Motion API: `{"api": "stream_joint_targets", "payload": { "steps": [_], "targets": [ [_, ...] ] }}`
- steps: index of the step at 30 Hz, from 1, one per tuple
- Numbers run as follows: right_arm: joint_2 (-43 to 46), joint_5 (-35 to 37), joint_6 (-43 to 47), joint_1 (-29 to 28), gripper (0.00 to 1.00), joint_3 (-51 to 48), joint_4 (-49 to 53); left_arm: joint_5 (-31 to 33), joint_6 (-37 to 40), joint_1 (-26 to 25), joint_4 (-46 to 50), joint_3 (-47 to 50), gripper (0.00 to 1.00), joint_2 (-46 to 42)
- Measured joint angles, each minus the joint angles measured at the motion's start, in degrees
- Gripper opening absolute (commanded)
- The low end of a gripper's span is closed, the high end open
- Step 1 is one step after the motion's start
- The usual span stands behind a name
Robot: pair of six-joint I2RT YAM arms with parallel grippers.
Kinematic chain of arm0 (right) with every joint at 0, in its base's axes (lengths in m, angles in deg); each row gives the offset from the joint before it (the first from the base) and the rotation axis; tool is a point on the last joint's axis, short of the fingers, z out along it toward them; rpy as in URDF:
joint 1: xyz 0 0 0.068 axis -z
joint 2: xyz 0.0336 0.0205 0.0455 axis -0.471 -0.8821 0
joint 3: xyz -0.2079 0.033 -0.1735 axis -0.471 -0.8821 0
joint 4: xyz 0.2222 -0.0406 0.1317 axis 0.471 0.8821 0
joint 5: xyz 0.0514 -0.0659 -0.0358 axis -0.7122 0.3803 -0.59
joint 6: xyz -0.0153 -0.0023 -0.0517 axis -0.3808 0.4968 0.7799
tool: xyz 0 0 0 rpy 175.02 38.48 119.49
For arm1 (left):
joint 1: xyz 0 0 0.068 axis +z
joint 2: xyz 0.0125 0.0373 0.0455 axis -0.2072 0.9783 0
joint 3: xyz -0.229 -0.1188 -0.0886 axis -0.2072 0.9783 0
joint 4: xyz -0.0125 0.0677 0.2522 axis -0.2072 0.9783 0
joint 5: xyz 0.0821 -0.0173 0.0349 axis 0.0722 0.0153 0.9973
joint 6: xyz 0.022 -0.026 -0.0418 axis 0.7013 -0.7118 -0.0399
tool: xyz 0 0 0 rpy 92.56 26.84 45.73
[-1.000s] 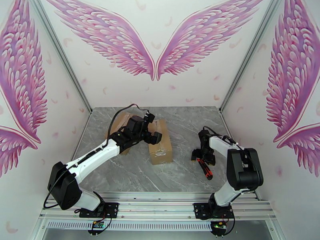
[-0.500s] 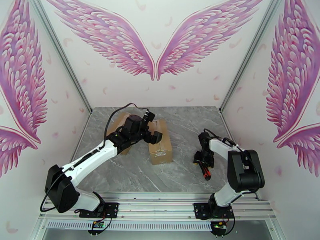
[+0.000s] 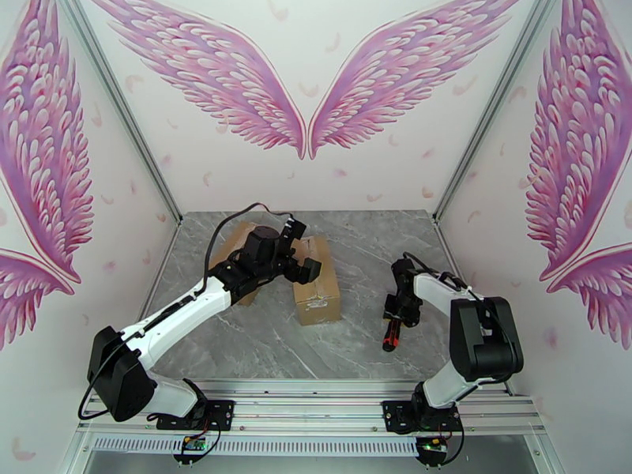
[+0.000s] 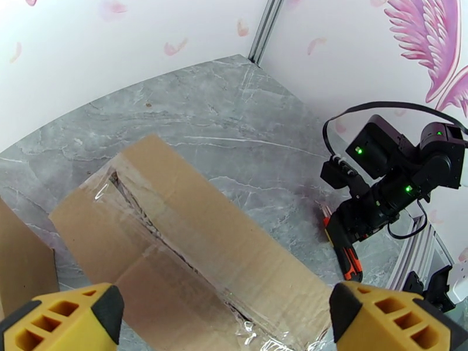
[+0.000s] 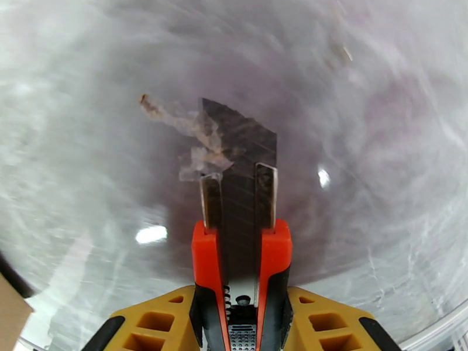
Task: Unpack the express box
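Right tool (image 5: 243, 329) now clamped on knife (image 5: 237, 229), knife swung leftward, left tool (image 4: 225, 320) open over box (image 4: 193, 229)

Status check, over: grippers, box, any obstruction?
Status: left gripper open above box; right gripper shut on utility knife, blade out. Box tape slit along the top seam. In the way: left gripper itself.

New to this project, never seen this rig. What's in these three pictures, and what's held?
A left arm and a right arm, both robotic, are bolted at the near edge of a grey marble table. Each ends in a two-finger gripper. The wide picture comes from a fixed camera above and behind them, the other two from cameras on the wrists. On the table lies a taped cardboard box. The left gripper hangs open over it, holding nothing. The right gripper is closed on an orange-and-black utility knife, blade out toward the table.
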Motion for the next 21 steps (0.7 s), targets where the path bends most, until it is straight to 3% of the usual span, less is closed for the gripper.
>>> {"api": "stream_joint_targets", "payload": {
  "steps": [5, 10, 13, 21],
  "targets": [
    [-6.75, 0.44, 0.31, -3.19, 0.38, 8.59, -1.51, 0.04, -0.76, 0.00, 0.00, 0.09, 0.99, -0.02],
    [-11.56, 1.57, 1.64, -5.03, 0.50, 12.13, -2.12, 0.22, -1.22, 0.00, 0.02, 0.09, 0.99, 0.00],
    [-11.85, 2.23, 2.16, -5.35, 0.65, 11.82, -2.25, 0.35, -1.31, -0.02, 0.00, 0.09, 0.99, -0.02],
    [-6.19, 5.49, 1.95, -8.04, 0.63, 4.02, -6.97, 0.98, -1.51, -0.02, 0.09, 0.09, 0.99, -0.02]
  ]
}}
